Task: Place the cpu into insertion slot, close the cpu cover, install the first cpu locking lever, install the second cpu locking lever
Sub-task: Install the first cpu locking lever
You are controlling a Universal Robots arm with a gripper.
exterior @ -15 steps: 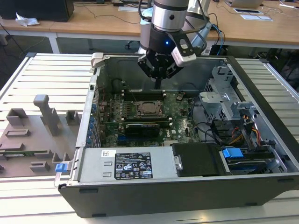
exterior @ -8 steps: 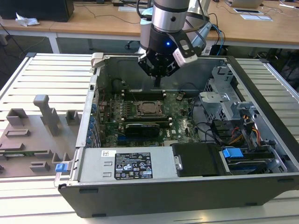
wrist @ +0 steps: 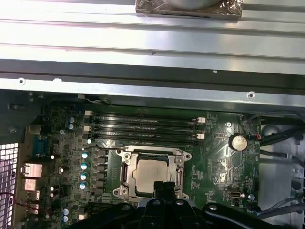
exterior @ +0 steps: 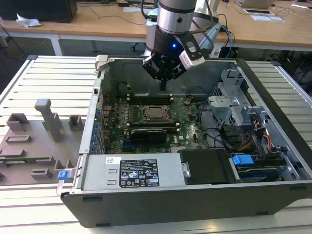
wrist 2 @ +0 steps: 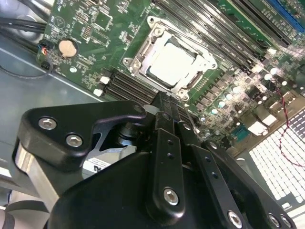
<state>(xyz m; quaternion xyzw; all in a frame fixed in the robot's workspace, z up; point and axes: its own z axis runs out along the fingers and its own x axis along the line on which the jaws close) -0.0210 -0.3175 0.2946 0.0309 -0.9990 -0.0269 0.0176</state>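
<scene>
Right now my hand [wrist 2: 167, 102] hangs inside the open dark grey computer case [exterior: 146, 204], just above the green circuit board [exterior: 190, 122], with its two black fingers pressed together and nothing between them.

The small square silver-beige cpu [wrist: 151, 174] lies flat in the square grey-rimmed insertion slot [wrist: 153, 153], a little past my fingertips. The thin grey metal cpu cover [wrist: 180, 176] lies down around it, and the chip's top shows through the cover's window. I cannot tell whether the locking levers are latched.

I judge the chip to be light, stiff and smooth, and fragile underneath, so it is best held by two opposite edges and never pressed on its face. The cover looks thin and springy, so I would push on a frame bar, clear of the chip.
</scene>
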